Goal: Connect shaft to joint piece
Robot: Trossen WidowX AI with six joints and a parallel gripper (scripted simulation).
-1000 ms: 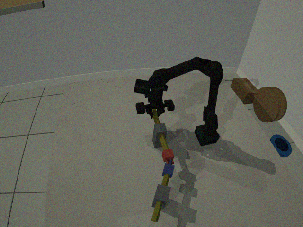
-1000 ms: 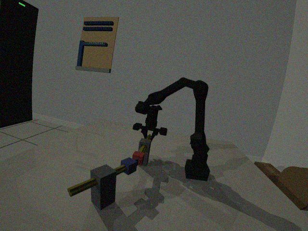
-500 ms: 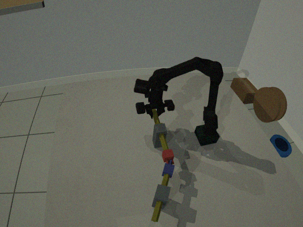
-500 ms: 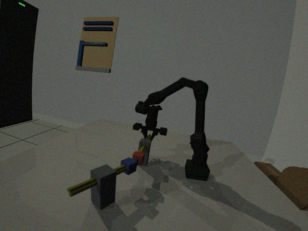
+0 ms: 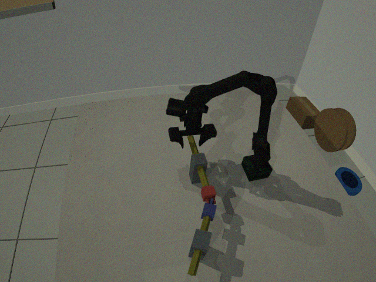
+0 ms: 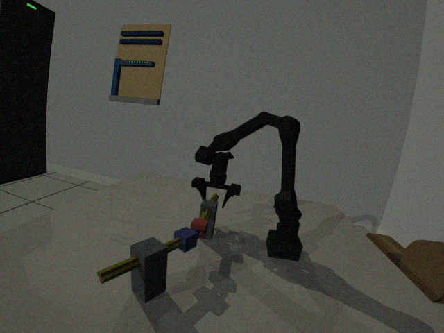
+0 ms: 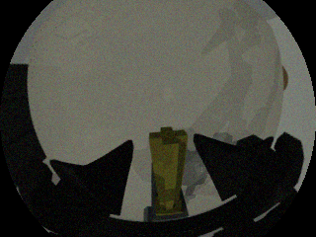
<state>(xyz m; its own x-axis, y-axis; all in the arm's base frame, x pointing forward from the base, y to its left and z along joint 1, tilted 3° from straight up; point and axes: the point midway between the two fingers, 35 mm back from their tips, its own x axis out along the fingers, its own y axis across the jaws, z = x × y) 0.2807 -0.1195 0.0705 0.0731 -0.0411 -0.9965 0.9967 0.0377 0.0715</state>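
My gripper (image 5: 191,144) (image 6: 214,200) (image 7: 164,141) is open. Its fingers stand on either side of the free end of the yellow second shaft (image 5: 192,144) (image 6: 214,197) (image 7: 166,172), with a gap on each side. That shaft runs through a grey block (image 5: 196,167) (image 6: 209,211) and its other end meets the red joint piece (image 5: 208,192) (image 6: 198,225). The red piece is hinged to a blue piece (image 5: 208,211) (image 6: 186,238) on the fixed yellow shaft (image 5: 194,263) (image 6: 118,268), which passes through a second grey block (image 5: 200,241) (image 6: 148,268). The two shafts meet at an angle.
The arm's dark base (image 5: 256,170) (image 6: 284,247) stands right of the shafts. A round wooden object (image 5: 333,128) (image 6: 412,265) and a blue ring (image 5: 348,181) lie by the right wall. A board (image 6: 141,64) hangs on the back wall.
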